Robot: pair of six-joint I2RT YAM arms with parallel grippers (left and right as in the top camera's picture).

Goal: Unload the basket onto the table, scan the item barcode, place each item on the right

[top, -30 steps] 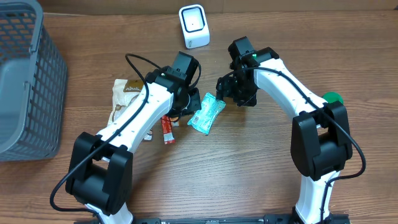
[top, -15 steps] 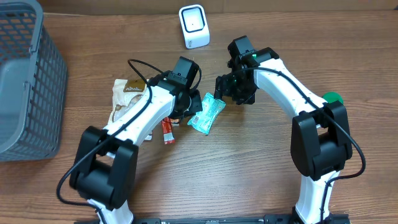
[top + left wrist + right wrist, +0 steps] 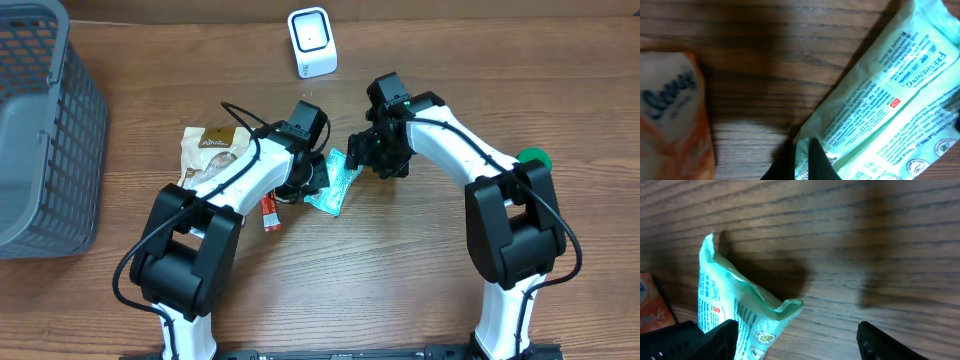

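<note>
The item is a mint-green wipes packet (image 3: pixel 340 183) lying on the wooden table between my two arms. My left gripper (image 3: pixel 312 180) is at its left edge. In the left wrist view the two dark fingertips (image 3: pixel 821 162) are shut together and press on the packet (image 3: pixel 890 85) without pinching it. My right gripper (image 3: pixel 374 160) hovers at the packet's upper right end and stands open. In the right wrist view the crumpled packet end (image 3: pixel 740 305) sits against the left finger (image 3: pixel 710 342) of the right gripper (image 3: pixel 800 342). The white scanner (image 3: pixel 312 42) stands at the back. No barcode shows.
A grey mesh basket (image 3: pixel 40 130) fills the left side. A brown snack pouch (image 3: pixel 208 150) and a red-orange packet (image 3: pixel 270 212) lie left of the item; that orange packet (image 3: pixel 670 125) shows in the left wrist view. A green object (image 3: pixel 535 157) sits behind the right arm.
My left arm has swung right and its gripper now covers more of the packet's left edge. The right gripper has come slightly down and left toward the packet's upper end.
</note>
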